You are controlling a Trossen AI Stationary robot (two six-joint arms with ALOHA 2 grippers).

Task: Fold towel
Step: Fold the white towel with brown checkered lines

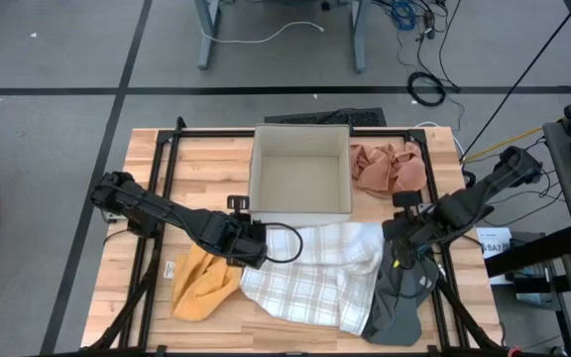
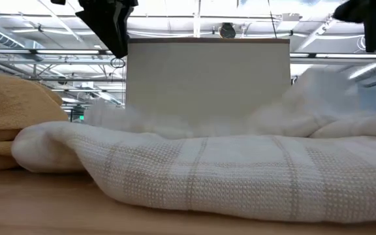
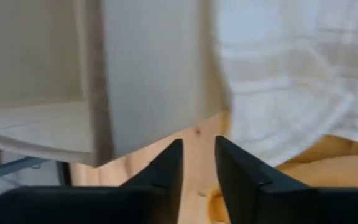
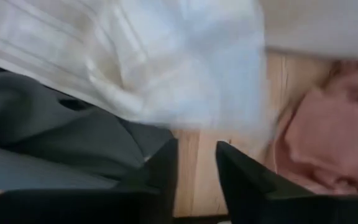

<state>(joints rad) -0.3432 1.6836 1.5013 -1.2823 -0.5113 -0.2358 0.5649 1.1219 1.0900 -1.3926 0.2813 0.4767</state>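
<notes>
White checked cloth towel [image 1: 315, 278] lies rumpled mid-surface, front of the box. Left hand [image 3: 197, 163] and right hand [image 4: 194, 163] both slightly parted, empty; grab far corners evenly, spread flat first.

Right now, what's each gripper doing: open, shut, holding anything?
Left gripper: open, empty, by the box, at the towel's edge.
Right gripper: open, empty, over bare table beside the towel.

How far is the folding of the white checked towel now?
Nothing looks folded yet: the white checked towel lies rumpled on the table in front of the box. The left gripper and right gripper are at its far corners, jaws slightly apart and empty. Grasping and folding remain.
</notes>
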